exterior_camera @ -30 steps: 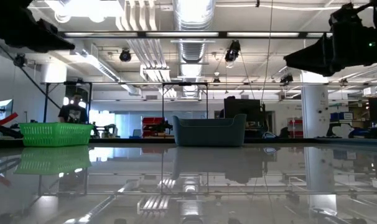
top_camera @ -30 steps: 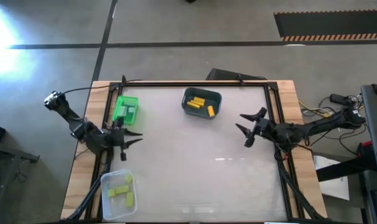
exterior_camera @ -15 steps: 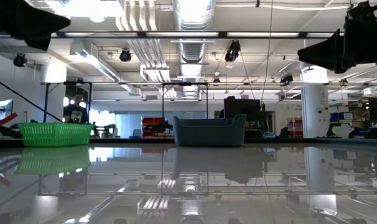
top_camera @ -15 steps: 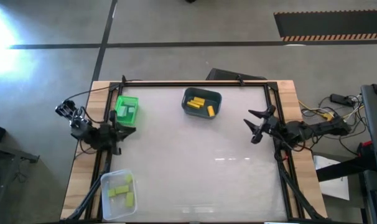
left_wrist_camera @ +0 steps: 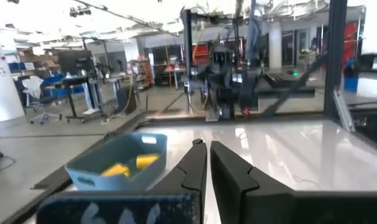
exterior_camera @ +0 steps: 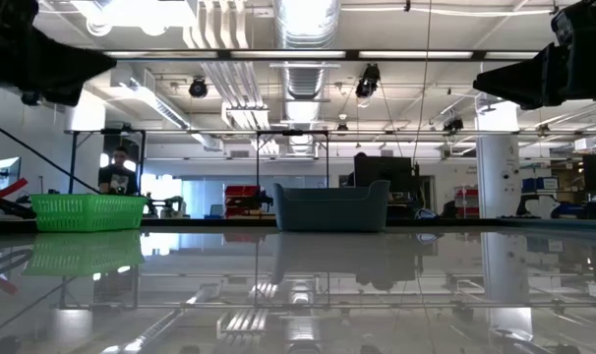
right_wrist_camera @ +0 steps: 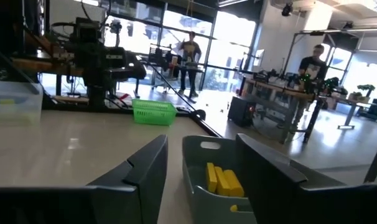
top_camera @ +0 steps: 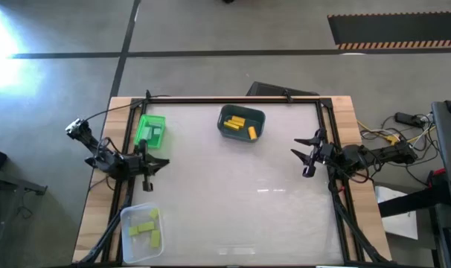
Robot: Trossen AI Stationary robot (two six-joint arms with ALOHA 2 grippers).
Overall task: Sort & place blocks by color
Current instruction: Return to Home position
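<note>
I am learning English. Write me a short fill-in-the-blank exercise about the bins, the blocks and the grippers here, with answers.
1. The blocks in the blue-grey bin are ____.
2. The pale lime-green blocks lie in the ____ bin.
3. The left gripper is nearest the ____ bin.
4. The right gripper, at the right edge of the table, is ____.
Missing words: yellow; transparent; green; open.

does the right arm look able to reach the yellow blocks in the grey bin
Probably yes: the right gripper is open, the yellow blocks lie in the uncovered grey bin, and nothing stands between.
</note>
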